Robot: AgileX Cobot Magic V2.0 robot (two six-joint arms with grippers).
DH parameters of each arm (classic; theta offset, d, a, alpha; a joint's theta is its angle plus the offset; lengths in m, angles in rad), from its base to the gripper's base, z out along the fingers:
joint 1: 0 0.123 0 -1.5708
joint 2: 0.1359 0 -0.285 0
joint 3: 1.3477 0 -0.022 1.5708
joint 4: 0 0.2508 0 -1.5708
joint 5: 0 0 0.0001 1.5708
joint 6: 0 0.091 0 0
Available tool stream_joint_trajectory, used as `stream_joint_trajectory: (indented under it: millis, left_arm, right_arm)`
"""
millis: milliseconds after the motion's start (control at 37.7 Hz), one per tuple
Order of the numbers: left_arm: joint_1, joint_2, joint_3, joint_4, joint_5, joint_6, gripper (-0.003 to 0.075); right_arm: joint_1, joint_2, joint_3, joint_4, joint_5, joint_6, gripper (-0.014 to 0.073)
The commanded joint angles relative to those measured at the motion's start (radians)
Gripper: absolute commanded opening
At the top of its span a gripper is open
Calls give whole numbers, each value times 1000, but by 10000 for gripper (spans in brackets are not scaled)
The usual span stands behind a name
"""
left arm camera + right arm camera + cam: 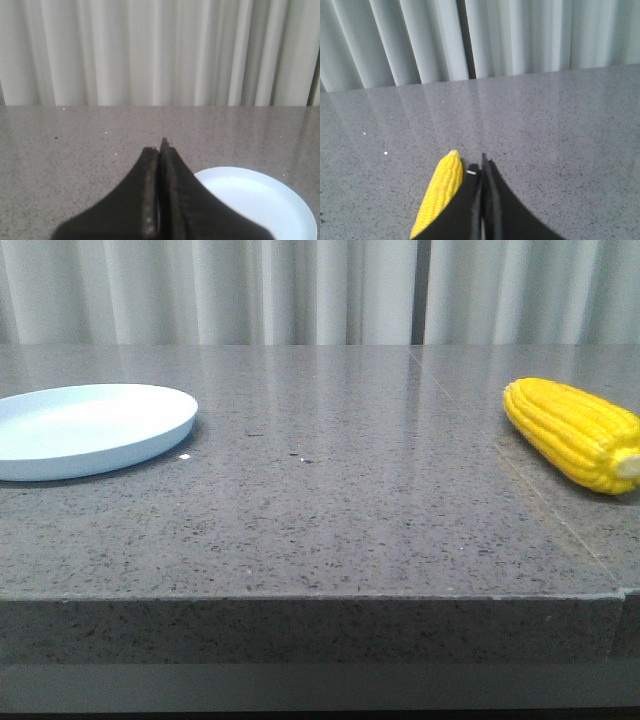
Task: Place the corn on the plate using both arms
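Note:
The yellow corn (575,434) lies on the grey stone table at the far right, its pale stub end toward the front right. The pale blue-white plate (85,427) sits at the far left, with nothing on it. Neither gripper shows in the front view. In the left wrist view my left gripper (161,147) is shut and empty above the table, with the plate (260,200) beside and below it. In the right wrist view my right gripper (483,162) is shut and empty, with the corn (440,192) lying on the table well below and ahead of it.
The grey speckled table (330,510) has a front edge low in the front view and a seam near its right end. White curtains (300,290) hang behind the table's far edge.

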Motion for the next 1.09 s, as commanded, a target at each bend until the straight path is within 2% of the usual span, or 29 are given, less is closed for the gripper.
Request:
stream_joint_trajectory:
  millis: [0,133,212,265,398,478,531,584,1062]
  left_arm:
    - [0,42,-41,2,-79,-2,-20]
    - [0,44,-41,2,-78,-2,-15]
    - [0,44,-41,2,-78,-2,52]
    - [0,44,-41,2,-78,-2,153]
    - [0,44,-41,2,-78,-2,492]
    - [0,44,-41,2,-78,-2,625]
    - [0,44,-41,2,-78,-2,678]
    - [0,44,-41,2,-78,-2,680]
    - [0,45,-41,2,-86,-2,671]
  right_arm:
    - [-8,58,-46,-2,-89,-8,-62]
    - [-8,62,-46,-2,-96,-8,-41]
    - [-8,62,-46,-2,-96,-8,33]
    - [-8,62,-46,-2,-96,-8,113]
    - [-8,62,-46,-2,-95,-8,412]
    - [-8,62,-46,-2,-95,-8,554]
    - [-8,62,-46,-2,-95,-8,637]
    - [-8,62,-46,-2,-95,-8,663]
    - [-8,62,-45,-2,-94,-8,661]
